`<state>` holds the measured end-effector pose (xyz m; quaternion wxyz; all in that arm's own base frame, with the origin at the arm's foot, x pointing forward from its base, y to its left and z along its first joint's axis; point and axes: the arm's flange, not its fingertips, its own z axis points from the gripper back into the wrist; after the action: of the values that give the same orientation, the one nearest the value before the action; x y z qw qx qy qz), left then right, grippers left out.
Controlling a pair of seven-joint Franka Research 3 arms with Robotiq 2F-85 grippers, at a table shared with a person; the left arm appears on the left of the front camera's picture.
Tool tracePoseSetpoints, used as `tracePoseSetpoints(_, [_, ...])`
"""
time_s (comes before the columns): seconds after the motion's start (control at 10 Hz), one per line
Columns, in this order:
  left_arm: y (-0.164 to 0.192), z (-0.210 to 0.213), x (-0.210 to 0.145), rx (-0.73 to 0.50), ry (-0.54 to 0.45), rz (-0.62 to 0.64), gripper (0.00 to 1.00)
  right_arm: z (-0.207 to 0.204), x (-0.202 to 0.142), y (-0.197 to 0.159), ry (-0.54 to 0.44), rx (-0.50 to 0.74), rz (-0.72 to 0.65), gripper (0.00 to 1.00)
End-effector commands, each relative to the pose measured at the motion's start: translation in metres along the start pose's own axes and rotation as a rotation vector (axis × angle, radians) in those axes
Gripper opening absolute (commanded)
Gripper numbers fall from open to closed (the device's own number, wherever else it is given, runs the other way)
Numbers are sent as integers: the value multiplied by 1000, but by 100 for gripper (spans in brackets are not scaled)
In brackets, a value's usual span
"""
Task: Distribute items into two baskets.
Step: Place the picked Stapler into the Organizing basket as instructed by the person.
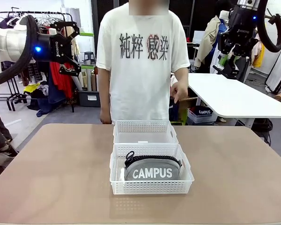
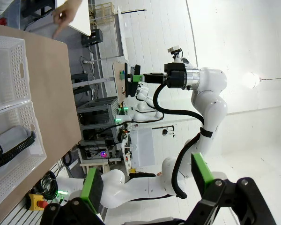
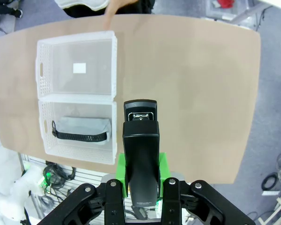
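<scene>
Two white lattice baskets stand end to end mid-table. The near basket holds the grey "CAMPUS" pouch. The far basket has only a small white label on its floor. My right gripper hangs high above the table's right side, shut on the black stapler, which is held roughly level. My left gripper is raised at the far left, open, with nothing between its green pads.
A person in a white T-shirt stands at the far edge behind the baskets, one hand hanging near the table's edge. Bare brown tabletop lies left and right of the baskets. Another white table stands behind on the right.
</scene>
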<state>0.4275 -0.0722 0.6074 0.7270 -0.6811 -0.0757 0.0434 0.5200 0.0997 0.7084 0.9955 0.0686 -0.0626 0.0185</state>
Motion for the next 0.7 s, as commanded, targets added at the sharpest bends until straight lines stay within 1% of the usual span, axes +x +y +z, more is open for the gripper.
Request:
tracePoseSetpoints(0.0, [-1, 0, -1, -3, -6, 3, 100, 4, -3, 1, -7, -5, 2, 0])
tracePoseSetpoints(0.6, [-1, 0, -1, -3, -6, 3, 100, 4, -3, 1, -7, -5, 2, 0])
